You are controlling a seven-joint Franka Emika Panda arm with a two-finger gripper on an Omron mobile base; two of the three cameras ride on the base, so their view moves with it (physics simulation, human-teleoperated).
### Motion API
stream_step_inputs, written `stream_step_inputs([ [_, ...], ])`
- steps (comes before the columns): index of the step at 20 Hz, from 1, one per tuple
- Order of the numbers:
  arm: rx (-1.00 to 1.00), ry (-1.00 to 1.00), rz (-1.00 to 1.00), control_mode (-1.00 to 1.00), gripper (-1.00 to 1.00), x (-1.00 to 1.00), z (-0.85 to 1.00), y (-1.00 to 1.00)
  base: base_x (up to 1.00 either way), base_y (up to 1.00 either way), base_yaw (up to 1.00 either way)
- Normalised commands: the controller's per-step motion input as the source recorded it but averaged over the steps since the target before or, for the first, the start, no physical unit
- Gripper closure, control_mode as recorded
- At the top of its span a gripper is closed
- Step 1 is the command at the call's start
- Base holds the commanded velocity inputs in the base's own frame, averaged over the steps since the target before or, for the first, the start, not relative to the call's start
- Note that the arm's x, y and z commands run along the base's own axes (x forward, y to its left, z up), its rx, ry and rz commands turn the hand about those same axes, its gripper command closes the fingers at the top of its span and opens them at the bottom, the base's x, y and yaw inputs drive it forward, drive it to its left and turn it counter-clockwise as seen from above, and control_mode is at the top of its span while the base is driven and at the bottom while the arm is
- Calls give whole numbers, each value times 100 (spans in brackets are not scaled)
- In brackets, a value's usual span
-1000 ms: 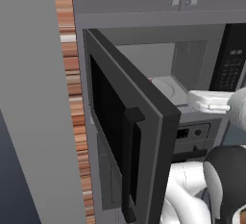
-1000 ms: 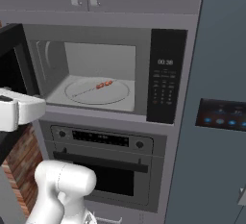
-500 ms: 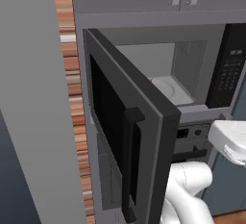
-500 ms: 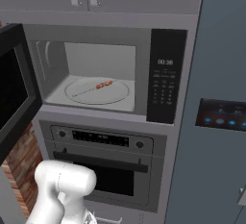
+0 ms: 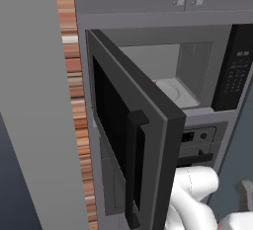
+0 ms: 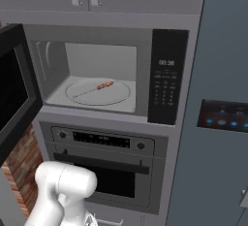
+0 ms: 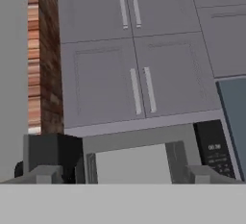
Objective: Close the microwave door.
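Note:
The microwave door [image 5: 133, 140] stands swung out wide on its left hinge, its edge toward me and its vertical black bar handle [image 5: 134, 170] facing left. The door [image 6: 14, 94] also shows at the left of the right base view. The microwave [image 6: 97, 74] shows its light-grey cavity, a white turntable [image 6: 80, 94] with small red bits of food [image 6: 104, 85], and the black keypad strip [image 6: 167, 82]. In the hand view my gripper [image 7: 124, 177] is open and empty, far back from the door [image 7: 48, 153] and the cavity [image 7: 129, 165], and looks up at them.
An oven [image 6: 101, 162] with a horizontal black handle sits under the microwave. Grey upper cabinets [image 7: 134, 55] hang above. A tall grey fridge panel [image 6: 223, 123] is on the right, and a brick strip [image 5: 74, 100] and a grey wall are on the left. My white arm [image 6: 63, 191] is low.
My arm has dropped from in front of the microwave's opening down to the bottom of both base views. The door has kept its angle.

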Motion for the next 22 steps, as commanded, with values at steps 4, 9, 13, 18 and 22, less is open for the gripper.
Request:
stream_step_inputs([
  [4,-19,-1,-17,-100,-100,18,-6,84,0,0,0],
  [9,-17,4,-28,-100,-100,46,-23,94,0,0,0],
  [13,-8,0,-40,-100,-100,0,-45,38,0,0,0],
  [18,-6,7,-47,-100,-100,3,-27,2,0,0,0],
  [22,-4,17,-48,-100,-100,14,-19,8,0,0,0],
])
